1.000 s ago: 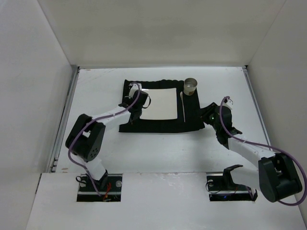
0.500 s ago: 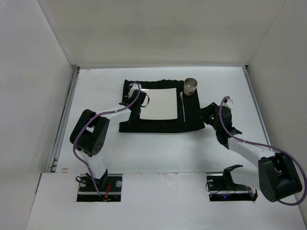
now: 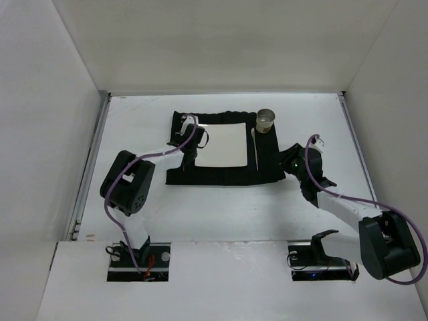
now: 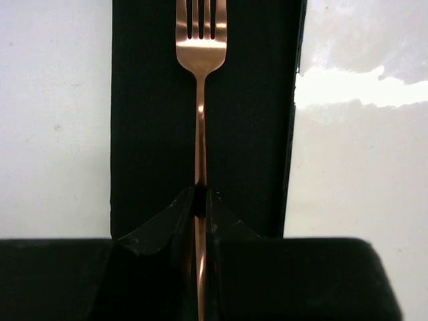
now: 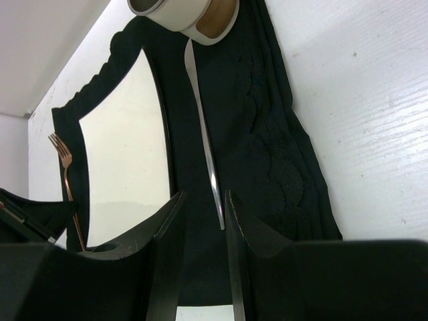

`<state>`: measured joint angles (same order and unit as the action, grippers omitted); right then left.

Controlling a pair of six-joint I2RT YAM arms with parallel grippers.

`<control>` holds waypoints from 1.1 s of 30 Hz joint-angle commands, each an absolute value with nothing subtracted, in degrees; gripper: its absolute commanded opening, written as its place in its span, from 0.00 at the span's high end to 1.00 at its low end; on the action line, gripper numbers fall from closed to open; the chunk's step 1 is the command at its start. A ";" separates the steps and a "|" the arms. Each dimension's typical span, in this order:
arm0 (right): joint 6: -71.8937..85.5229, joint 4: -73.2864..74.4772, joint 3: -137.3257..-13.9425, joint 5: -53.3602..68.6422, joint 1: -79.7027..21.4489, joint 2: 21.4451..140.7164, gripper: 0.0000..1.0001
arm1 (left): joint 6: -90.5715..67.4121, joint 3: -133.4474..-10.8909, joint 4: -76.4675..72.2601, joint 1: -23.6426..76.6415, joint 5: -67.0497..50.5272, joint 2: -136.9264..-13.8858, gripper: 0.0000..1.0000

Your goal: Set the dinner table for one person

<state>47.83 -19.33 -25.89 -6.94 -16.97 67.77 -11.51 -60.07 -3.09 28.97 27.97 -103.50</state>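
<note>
The dinner table [image 3: 227, 207] is a white top with a black ribbed mat [image 3: 221, 175] on it. A square white plate [image 3: 224, 144] lies on the mat. Left of the plate a copper fork [image 4: 200, 40] lies along the mat's strip [image 4: 154, 120], tines pointing away. My left gripper [image 4: 200, 194] is shut on its handle, seen from above at the plate's left edge [image 3: 192, 144]. A silver knife [image 5: 204, 127] lies right of the plate [image 5: 127, 154]. My right gripper [image 5: 204, 200] stands open to the right of the knife, over the mat's right edge, holding nothing.
A grey cup [image 3: 266, 120] stands at the mat's far right corner, just beyond the knife [image 3: 255, 148]. The mat's right edge [image 5: 294, 167] is bunched in folds. Metal rails and white walls border the table on the left, right and far sides.
The left arm's elbow has swung slightly right and away from me while its gripper keeps the fork beside the plate. The right arm has barely moved.
</note>
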 commanded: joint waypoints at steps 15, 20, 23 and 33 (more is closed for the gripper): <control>47.55 -22.94 -26.98 -8.00 -17.53 66.62 0.48 | -14.41 -58.72 -6.33 29.31 31.02 -95.73 0.56; 47.29 -22.94 -26.63 -8.87 -17.53 65.39 0.46 | -21.08 -51.43 -9.22 29.23 35.06 -83.44 0.53; 47.20 -22.85 -26.63 -9.05 -17.53 65.65 0.45 | -26.35 -46.51 -9.58 27.91 36.21 -76.66 0.53; 46.41 -22.33 -25.93 -15.02 -17.97 64.34 0.38 | -49.03 -30.33 5.34 12.10 35.78 -57.49 0.51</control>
